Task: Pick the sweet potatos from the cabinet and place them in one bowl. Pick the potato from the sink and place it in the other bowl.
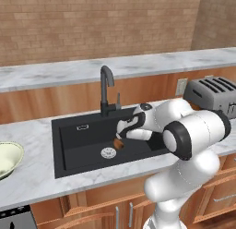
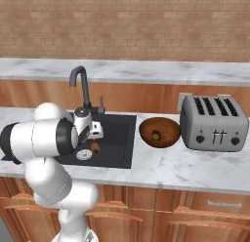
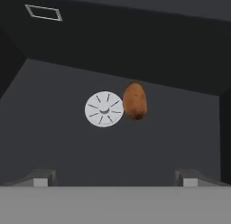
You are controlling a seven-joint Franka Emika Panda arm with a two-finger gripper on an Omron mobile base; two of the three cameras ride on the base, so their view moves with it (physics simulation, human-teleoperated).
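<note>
The orange-brown potato [image 1: 119, 143] [image 2: 95, 147] [image 3: 134, 100] lies on the floor of the black sink [image 1: 73, 145] [image 2: 119, 133] [image 3: 54, 142], right beside the round silver drain [image 3: 104, 109]. My gripper [image 1: 121, 133] [image 2: 95, 137] [image 3: 115, 178] hangs open well above the potato, over the basin, with nothing between its fingertips [image 3: 43, 177]. On the counter right of the sink stands the reddish-brown bowl [image 2: 168, 133] with a dark olive sweet potato [image 2: 155, 135] lying in it. The pale cream-green bowl [image 1: 9, 159] sits on the counter left of the sink. The cabinet is below the counter.
A dark curved faucet [image 1: 107, 87] [image 2: 80, 85] rises behind the basin, close to my arm. A silver toaster [image 1: 213, 92] [image 2: 212, 120] stands on the counter at the right, next to the reddish-brown bowl. A brick wall closes the back.
</note>
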